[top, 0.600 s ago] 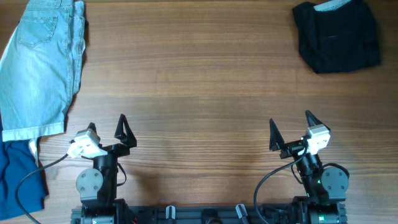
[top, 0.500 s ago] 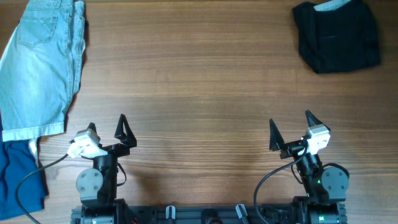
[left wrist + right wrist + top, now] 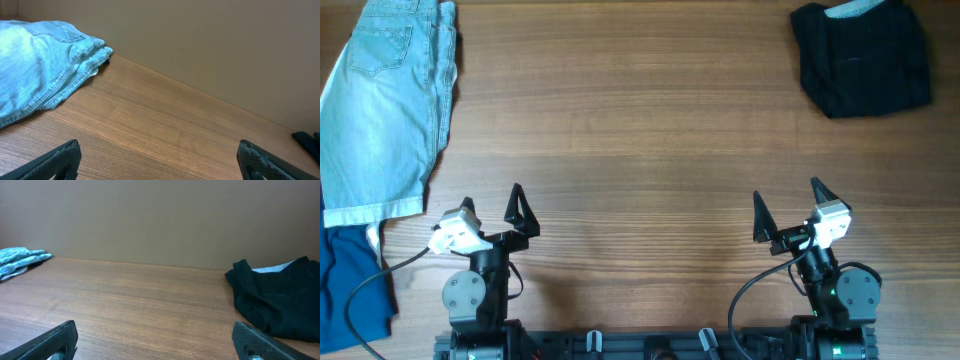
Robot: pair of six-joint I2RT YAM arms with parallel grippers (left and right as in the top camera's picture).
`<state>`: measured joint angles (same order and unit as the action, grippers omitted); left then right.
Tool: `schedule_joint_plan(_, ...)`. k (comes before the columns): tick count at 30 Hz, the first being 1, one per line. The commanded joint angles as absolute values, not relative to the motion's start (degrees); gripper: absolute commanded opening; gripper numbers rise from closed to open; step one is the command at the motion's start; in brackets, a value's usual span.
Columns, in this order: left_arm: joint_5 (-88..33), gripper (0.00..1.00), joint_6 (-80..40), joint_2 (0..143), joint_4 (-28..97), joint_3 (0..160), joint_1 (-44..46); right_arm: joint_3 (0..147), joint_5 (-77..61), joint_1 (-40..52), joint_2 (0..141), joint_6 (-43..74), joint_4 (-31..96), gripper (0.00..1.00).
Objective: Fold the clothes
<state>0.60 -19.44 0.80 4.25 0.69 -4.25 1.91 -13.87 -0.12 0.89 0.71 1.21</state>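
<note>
1. The shorts (image 3: 385,105) lie flat at the table's (image 3: 640,140) far left corner, with the hem meeting a blue garment (image 3: 350,285) on the left edge.
2. A black garment (image 3: 862,58) sits in the far right corner.
3. The left gripper (image 3: 492,205) and right gripper (image 3: 786,200) stand at the near edge, the left one near the shorts' hem. Both are spread wide and hold nothing.
4. Nothing has moved since the earlier frames.

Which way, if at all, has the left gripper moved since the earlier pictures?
No. The left gripper stays beside the hem of the denim shorts, as before.
</note>
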Motion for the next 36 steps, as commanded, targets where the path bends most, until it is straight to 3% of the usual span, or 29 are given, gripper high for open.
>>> schedule_joint_plan(1, 0.51, 1.00, -19.81, 0.16, 4.12, 0.32, -4.67, 1.37, -13.39, 0.14, 0.69, 0.01, 1.10, 1.00)
schedule_joint_plan(23, 0.97, 1.00, -19.79, 0.16, 4.08, 0.32, -4.67, 1.37, -12.80, 0.14, 0.71, -0.03, 1.10, 1.00)
schedule_joint_plan(36, -0.67, 1.00, -15.16, 3.92, 1.83, 5.54, -4.69, 4.14, -12.49, 0.14, 7.49, 1.69, -9.93, 1.00)
